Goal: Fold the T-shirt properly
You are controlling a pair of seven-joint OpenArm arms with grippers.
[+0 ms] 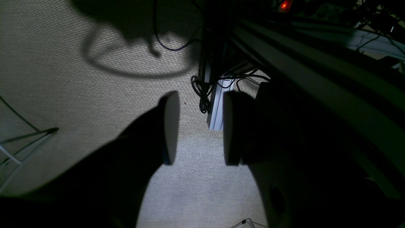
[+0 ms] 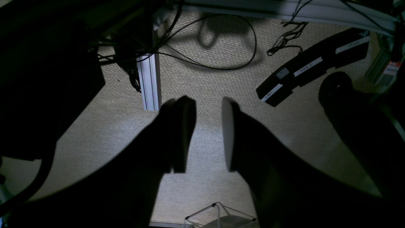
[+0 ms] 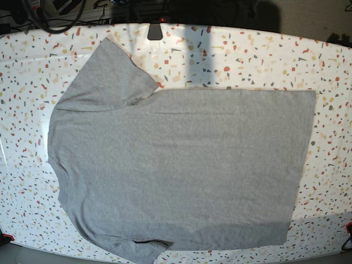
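The large plain heather-grey cotton T-shirt [image 3: 176, 165] lay spread flat on the speckled white terrazzo desk [image 3: 330, 66], collar end toward the view's left, no fold made, so I judged the whole task was left. My left fingers [image 1: 197, 128] and right fingers [image 2: 207, 134] hung apart and empty over beige carpet [image 1: 63, 63], off the desk. Near sleeve was cut off by the frame; any lettering was hidden.

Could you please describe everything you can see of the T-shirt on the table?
The T-shirt is plain heather-grey, apparently soft cotton, spread flat and unfolded on the speckled table. It lies sideways, collar end left, hem right, one short sleeve angling toward the far edge, the other reaching the near edge. No lettering shows. Only the table touches it.
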